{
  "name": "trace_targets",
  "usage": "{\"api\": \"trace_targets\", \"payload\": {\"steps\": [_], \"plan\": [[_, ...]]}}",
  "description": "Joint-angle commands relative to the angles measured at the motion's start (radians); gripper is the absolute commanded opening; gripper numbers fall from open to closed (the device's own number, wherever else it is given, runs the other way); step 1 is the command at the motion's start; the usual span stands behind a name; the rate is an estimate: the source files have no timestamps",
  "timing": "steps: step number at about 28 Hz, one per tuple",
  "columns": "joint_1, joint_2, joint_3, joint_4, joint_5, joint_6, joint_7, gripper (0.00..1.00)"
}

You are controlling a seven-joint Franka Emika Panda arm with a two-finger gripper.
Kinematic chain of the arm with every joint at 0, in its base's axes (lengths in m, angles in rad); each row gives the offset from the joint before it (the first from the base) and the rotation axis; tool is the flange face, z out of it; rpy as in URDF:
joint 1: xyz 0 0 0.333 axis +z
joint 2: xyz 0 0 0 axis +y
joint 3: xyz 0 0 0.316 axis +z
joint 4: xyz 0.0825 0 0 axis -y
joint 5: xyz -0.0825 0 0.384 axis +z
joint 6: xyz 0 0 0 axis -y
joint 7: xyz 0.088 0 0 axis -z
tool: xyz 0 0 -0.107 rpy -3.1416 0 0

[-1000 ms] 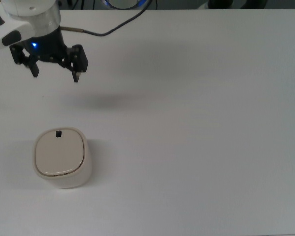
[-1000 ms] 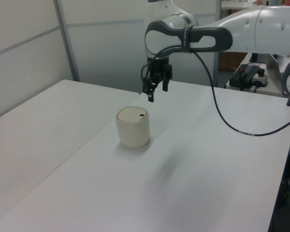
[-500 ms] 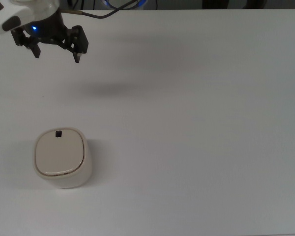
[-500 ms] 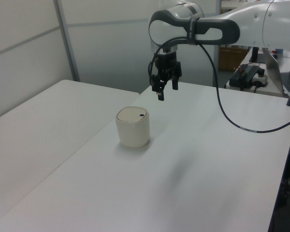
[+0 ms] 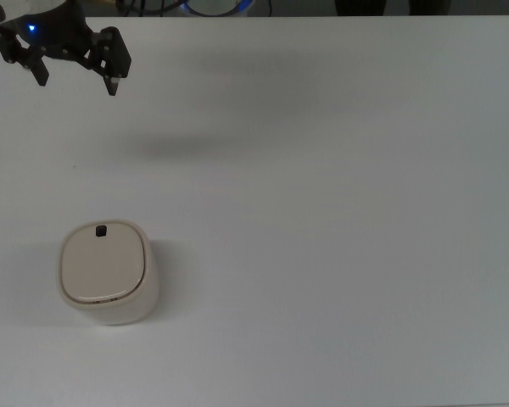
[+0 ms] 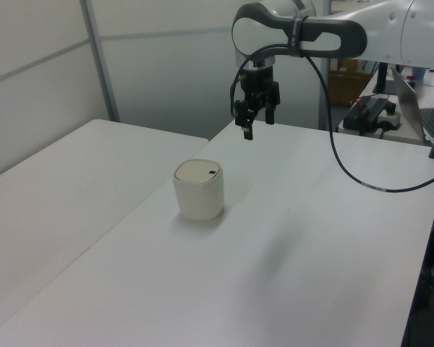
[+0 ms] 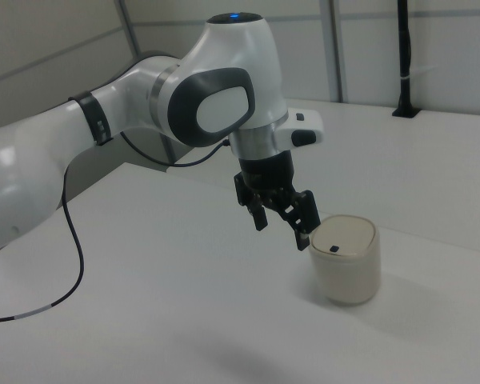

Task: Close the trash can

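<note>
Already the bin (image 5: 108,273) sits lid-up on the tabletop (image 5: 339,212), low in the top view's left; the gripper (image 5: 75,76), fingers spread and empty, hangs well apart, toward that edge's top.

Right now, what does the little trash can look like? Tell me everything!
The trash can is a small cream bin, plastic by the look of it, with rounded corners. Its flat lid is shut and has a tiny black button near one edge. It stands upright on the white table, and nothing else touches it.
</note>
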Motion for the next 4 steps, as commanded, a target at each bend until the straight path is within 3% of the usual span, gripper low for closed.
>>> {"api": "trace_targets", "payload": {"steps": [1,4], "plan": [[0.008,-0.015,-0.009,-0.007,-0.009,-0.026,-0.018,1.00],[0.008,-0.015,-0.009,-0.007,-0.009,-0.026,-0.018,1.00]]}}
